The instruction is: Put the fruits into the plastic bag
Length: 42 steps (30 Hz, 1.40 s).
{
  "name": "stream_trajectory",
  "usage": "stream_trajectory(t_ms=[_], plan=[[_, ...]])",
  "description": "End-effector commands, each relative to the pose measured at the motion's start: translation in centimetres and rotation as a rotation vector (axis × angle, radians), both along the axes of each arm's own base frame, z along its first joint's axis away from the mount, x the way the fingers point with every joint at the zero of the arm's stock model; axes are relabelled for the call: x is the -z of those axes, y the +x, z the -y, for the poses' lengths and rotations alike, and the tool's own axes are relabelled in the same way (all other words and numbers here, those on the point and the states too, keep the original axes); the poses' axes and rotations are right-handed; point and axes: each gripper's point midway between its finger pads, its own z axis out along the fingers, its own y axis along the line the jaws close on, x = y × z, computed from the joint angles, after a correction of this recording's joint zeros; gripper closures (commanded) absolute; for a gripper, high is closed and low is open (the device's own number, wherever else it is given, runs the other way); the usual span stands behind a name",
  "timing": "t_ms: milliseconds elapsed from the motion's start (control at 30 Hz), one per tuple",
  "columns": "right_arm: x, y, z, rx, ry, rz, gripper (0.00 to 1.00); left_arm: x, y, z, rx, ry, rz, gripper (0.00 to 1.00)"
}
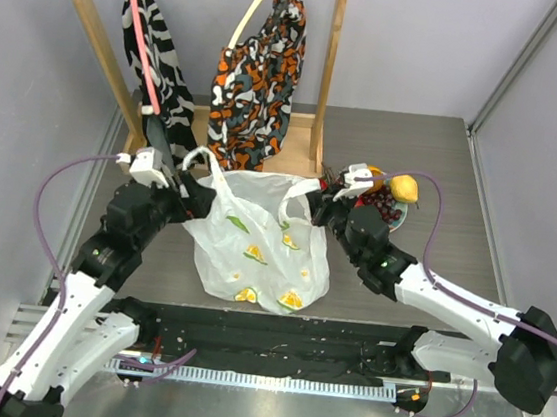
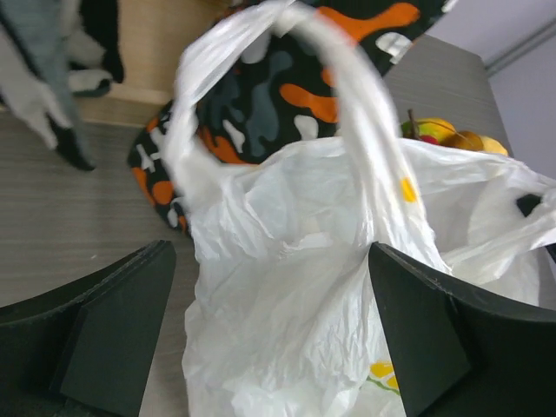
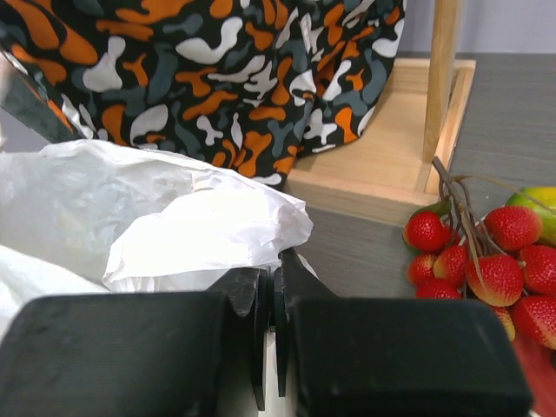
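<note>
Right tool [image 3: 271, 291] clenched on bag [image 1: 255, 236] rim, left tool [image 2: 269, 326] released, straddling the other handle; fruits [image 1: 389, 196] piled beside it, none loaded yet.

Top external: high, looking down on whole table [image 1: 435, 156]. Wrist cams close-up, facing forward past own fingers [image 2: 113, 339]. Both share plastic bag [image 2: 287, 287] and orange-black cloth [image 2: 287, 95] beyond fingertips.

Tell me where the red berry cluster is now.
In the right wrist view the red berry cluster lies at the lower right, just right of the right gripper, in front of the rack's wooden base; a yellow-green mango sits beside it.
</note>
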Motion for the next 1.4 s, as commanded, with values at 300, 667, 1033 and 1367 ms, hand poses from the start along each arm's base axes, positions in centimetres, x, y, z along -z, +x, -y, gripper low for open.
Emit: stream_trajectory(t_ms=[300, 667, 1033, 1367], plan=[[-2.3, -1.1, 0.6, 0.038, 0.13, 0.184, 0.99, -6.2, -8.4, -3.7, -0.098, -0.157, 0.005, 0.0], [-0.9, -3.1, 0.4, 0.012, 0.078, 0.201, 0.99, -11.5, -4.3, 3.6, 0.179, -0.348, 0.051, 0.0], [-1.3, -3.9, 0.6, -0.002, 0.064, 0.211, 0.99, -8.3, 1.1, 3.7, 0.096, -0.222, 0.007, 0.01], [-1.1, -4.6, 0.5, -0.028, 0.039, 0.203, 0.99, -9.7, 3.1, 4.5, 0.097, -0.27, 0.087, 0.23]])
